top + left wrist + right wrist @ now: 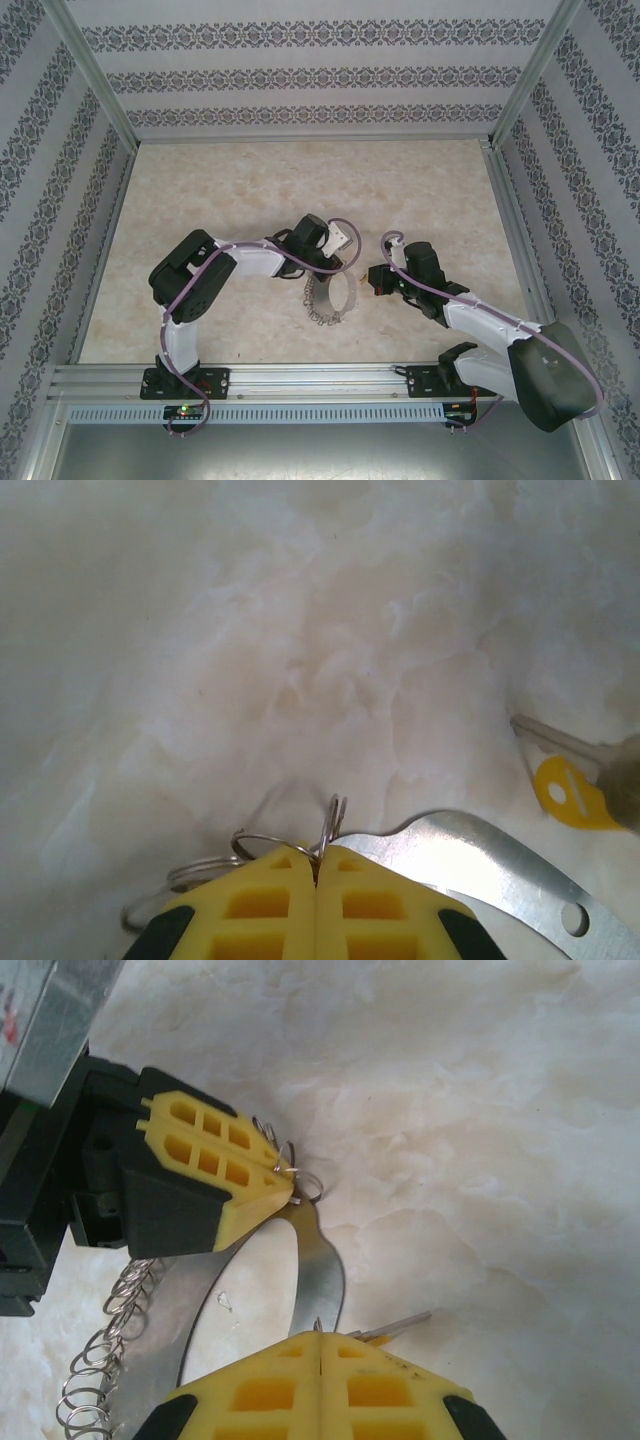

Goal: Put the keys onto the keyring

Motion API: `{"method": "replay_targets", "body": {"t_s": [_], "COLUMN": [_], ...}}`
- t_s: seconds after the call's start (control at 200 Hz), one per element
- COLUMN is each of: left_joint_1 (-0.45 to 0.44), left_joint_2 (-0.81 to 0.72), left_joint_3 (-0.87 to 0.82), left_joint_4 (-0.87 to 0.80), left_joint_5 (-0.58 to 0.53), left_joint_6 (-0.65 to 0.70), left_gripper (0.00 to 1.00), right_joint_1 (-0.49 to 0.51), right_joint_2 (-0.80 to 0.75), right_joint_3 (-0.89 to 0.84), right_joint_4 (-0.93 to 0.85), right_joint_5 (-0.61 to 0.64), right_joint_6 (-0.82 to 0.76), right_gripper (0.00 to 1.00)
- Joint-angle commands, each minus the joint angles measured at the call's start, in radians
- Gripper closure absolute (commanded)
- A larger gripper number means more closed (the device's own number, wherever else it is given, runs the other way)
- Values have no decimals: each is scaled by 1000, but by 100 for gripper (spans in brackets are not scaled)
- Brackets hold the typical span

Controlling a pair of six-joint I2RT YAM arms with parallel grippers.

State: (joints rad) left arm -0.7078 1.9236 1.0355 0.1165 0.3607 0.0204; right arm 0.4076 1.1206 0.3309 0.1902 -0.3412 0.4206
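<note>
The keyring (322,1270) is a wide grey metal band bent into a hoop, with a fringe of small wire rings (100,1360) along its rim; it lies between the arms in the top view (322,318). My left gripper (317,855) is shut on one small wire ring (335,820) at the band's (500,865) end, and it shows the same grip (290,1188) in the right wrist view. My right gripper (320,1336) is shut on the key; its silvery blade (400,1324) pokes out beside the fingers. The key's yellow head (570,792) hangs just right of the band.
The pale marbled tabletop (250,190) stretches back to patterned walls. An aluminium rail (320,378) runs along the near edge with both arm bases on it. The two grippers (322,262) (373,281) sit close together over the middle of the table.
</note>
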Motion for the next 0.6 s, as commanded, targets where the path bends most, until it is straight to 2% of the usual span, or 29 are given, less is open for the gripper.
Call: {"method": "replay_targets", "body": {"t_s": [0.0, 0.205, 0.595], "left_joint_1": [-10, -10, -10], "left_joint_2": [-84, -235, -412], "left_joint_3": [-66, -193, -312], "left_joint_4": [34, 122, 190], "left_joint_5": [4, 4, 68], "left_joint_6": [18, 18, 62], "left_gripper": [100, 100, 100], "right_joint_1": [-11, -12, -7], "right_joint_2": [-37, -72, -143], "right_joint_3": [-6, -16, -21], "right_joint_4": [-12, 5, 101], "right_joint_5": [-11, -40, -266], "right_joint_6": [13, 11, -14], "right_gripper": [100, 100, 100]}}
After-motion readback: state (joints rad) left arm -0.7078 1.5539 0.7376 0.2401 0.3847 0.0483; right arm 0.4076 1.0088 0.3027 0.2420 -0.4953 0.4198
